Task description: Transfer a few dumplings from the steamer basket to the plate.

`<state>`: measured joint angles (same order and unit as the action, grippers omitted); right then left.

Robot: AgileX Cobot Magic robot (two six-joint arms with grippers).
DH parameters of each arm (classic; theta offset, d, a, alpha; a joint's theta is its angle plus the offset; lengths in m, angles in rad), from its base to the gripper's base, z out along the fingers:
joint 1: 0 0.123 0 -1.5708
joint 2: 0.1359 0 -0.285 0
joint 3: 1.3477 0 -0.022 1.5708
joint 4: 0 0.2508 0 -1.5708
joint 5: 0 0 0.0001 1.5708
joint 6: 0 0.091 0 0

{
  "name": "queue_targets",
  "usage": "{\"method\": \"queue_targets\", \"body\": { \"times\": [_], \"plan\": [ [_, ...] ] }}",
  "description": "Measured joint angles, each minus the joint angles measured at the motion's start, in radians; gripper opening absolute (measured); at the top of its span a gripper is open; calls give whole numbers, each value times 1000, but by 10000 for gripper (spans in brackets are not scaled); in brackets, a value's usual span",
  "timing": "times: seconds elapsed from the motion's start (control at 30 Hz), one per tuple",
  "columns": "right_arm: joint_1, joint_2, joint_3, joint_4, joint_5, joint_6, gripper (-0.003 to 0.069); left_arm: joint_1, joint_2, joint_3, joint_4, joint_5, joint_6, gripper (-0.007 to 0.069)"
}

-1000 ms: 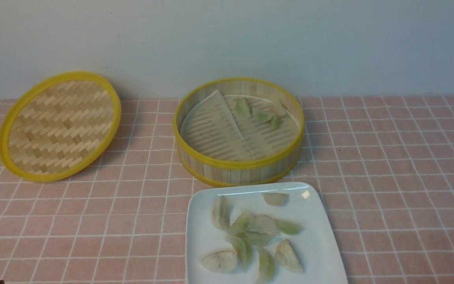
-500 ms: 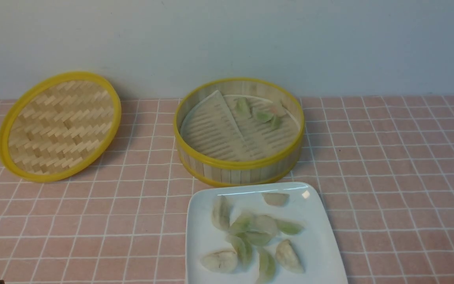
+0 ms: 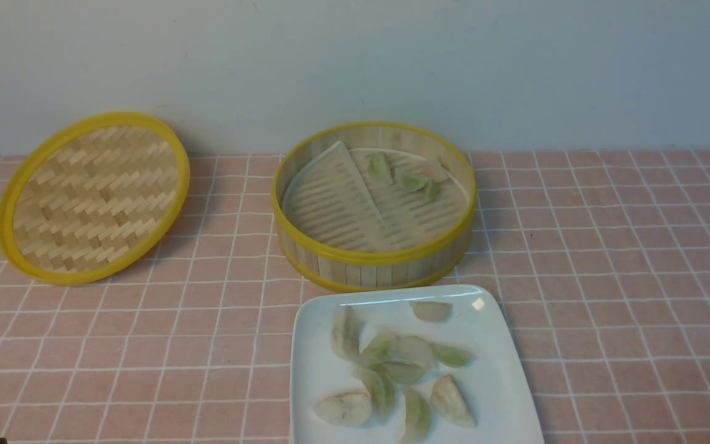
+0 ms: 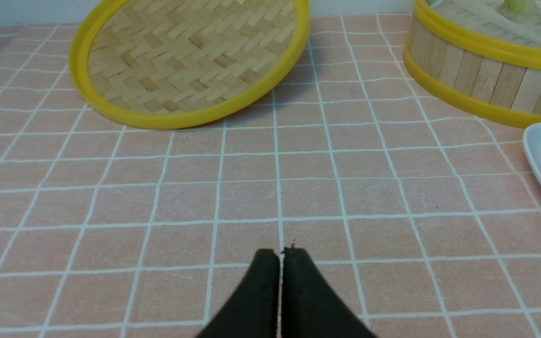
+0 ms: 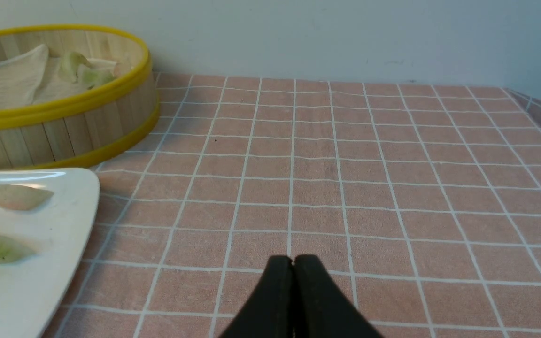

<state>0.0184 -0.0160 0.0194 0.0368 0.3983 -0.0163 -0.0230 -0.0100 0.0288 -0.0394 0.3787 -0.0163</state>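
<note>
Jaws pressed together and empty on both the left gripper (image 4: pixel 280 253) and right gripper (image 5: pixel 293 259), each low over bare worktop (image 3: pixel 626 259), one either side of the plate (image 3: pixel 318 370). Nothing has shifted over the last second. Most dumplings (image 3: pixel 401 361) lie on the plate, which sits just in front of the steamer basket (image 3: pixel 373 262); a few remain inside against its far wall. The lid (image 3: pixel 93 197) lies well left of the basket. Judged from this, the move looks finished.
</note>
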Motion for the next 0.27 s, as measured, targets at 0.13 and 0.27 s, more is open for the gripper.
{"method": "queue_targets", "body": {
  "times": [0.13, 0.27],
  "plan": [
    [0, 0, 0, 0, 0, 0, -15, 0, 0, 0, 0, 0, 0, -6],
    [0, 0, 0, 0, 0, -5, -15, 0, 0, 0, 0, 0, 0, -6]
  ]
}}
